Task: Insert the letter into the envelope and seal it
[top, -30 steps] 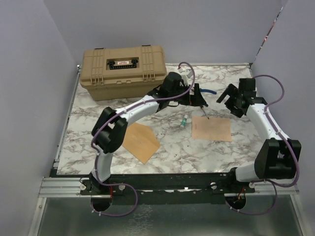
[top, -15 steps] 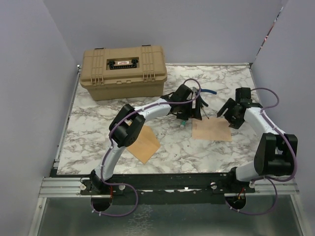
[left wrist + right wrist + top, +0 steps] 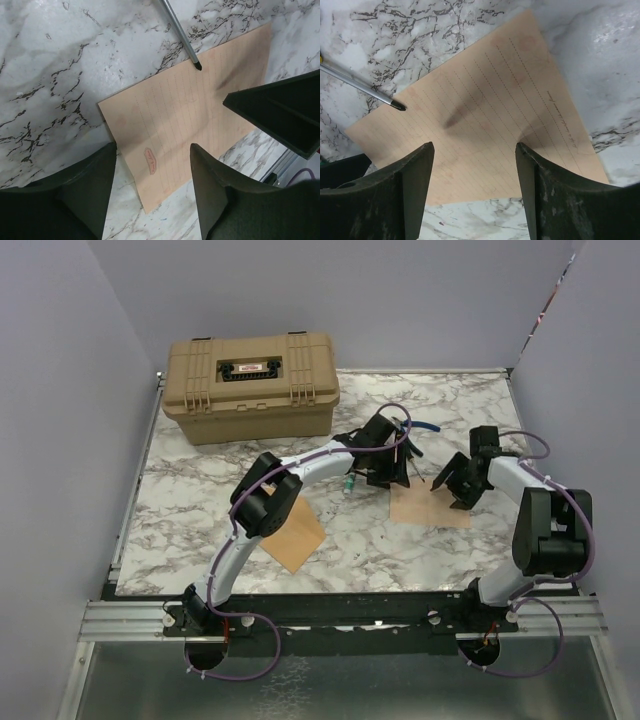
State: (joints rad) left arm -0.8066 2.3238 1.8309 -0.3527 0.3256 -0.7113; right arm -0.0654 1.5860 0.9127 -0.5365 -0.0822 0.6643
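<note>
The letter (image 3: 432, 508) lies flat, ruled face up, right of centre on the marble table (image 3: 200, 480). A screwdriver (image 3: 180, 34) rests with its tip on the letter's edge. The left gripper (image 3: 392, 476) is low over the sheet's left end and the right gripper (image 3: 455, 488) over its right end. Each has its jaws spread and holds nothing; whether they touch the paper cannot be told. The envelope (image 3: 297, 536) lies well apart to the left, partly hidden by the left arm (image 3: 265, 502). The tan case (image 3: 250, 385) stands at the far left.
</note>
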